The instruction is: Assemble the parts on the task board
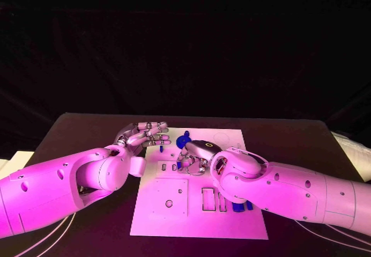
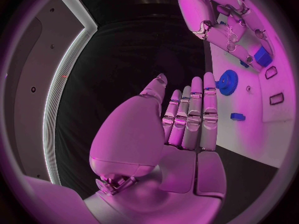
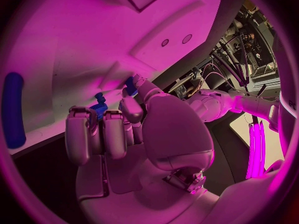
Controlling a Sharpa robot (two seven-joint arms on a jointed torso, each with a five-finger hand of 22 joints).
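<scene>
Your right hand (image 1: 195, 155) hovers over the middle of the task board (image 1: 232, 225), fingers curled closed above its surface. From its wrist, the fingertips (image 3: 99, 117) close on a small blue part (image 3: 97, 106); another blue piece (image 3: 131, 82) lies beyond the fingers. Off to one side of that hand, a long blue bar (image 3: 14, 109) lies flat on the board, well apart from the fingers.

Behind your right forearm, nearer the robot, a few blue parts (image 1: 241, 205) stand by the slotted cutouts (image 1: 214, 199), partly hidden by the arm. A raised square block with a round hole (image 1: 169, 199) lies beside those slots.

Your left hand (image 1: 143, 136) hovers at the board's left edge, beside the right hand but not touching it. It holds nothing: the fingers (image 2: 198, 112) are straight, side by side, the thumb spread away from them. Just past its fingertips a blue gear (image 2: 227, 81) lies on the board, and a small blue block (image 2: 237, 116) lies close beside the fingers, clear of them. Farther out you see the right hand (image 2: 230, 22) with a blue piece (image 2: 262, 57) under its fingers.
</scene>
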